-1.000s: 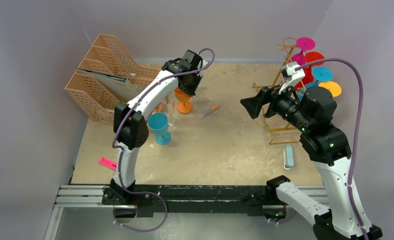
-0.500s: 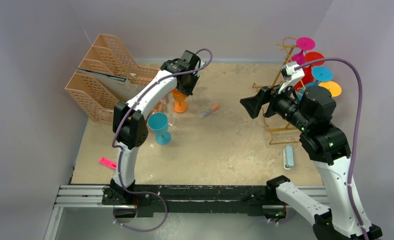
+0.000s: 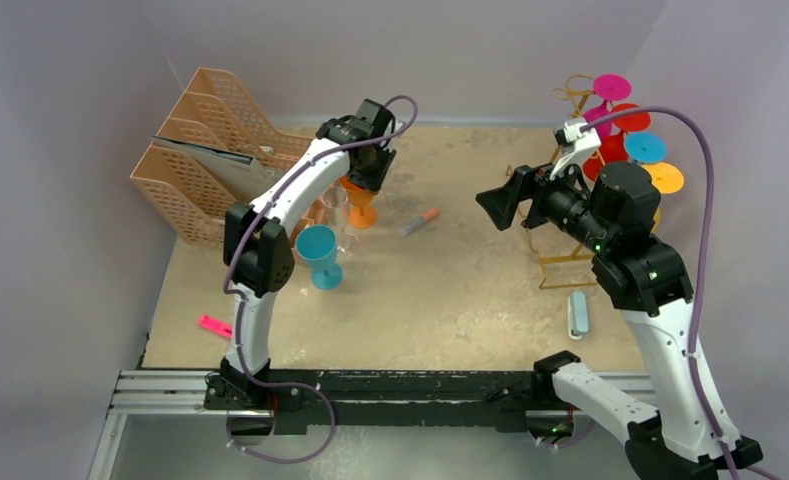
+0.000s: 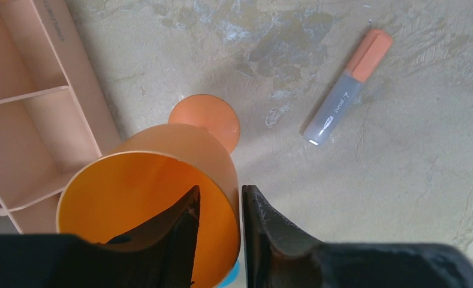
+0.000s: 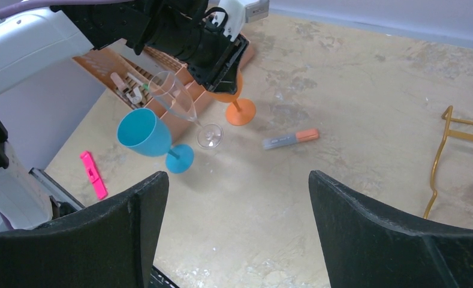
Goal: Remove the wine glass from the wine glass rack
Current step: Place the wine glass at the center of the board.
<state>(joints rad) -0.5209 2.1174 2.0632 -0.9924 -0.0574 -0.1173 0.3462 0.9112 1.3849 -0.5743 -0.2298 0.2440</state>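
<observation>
Orange plastic was what my left gripper [image 4: 220, 193] had its two fingers around: the rim of the orange wine glass [image 4: 132, 198]. One finger was inside the cup and the other was outside, with the thin wall between them. The fingers were only a little apart. I could see a strip of orange between the inside finger and the wall, so it did not look like a squeeze. The glass had its round foot on the table [image 3: 450, 300]. It was just beside the peach file holder [image 3: 205, 150] and well apart from the gold wine glass rack [image 5: 440, 144] over on the right. A blue glass [image 3: 318, 250] and a clear glass [image 5: 177, 99] were near the orange one. A grey marker [image 4: 345, 90] with an orange cap lay on the table close by. The other glasses [image 3: 646, 148] hung on the rack, with pink, red, blue and orange feet showing. My right gripper [image 5: 237, 240] was up in the air near the rack, with its fingers spread wide and nothing between them. A pink box cutter lay near the front left edge of the table.
</observation>
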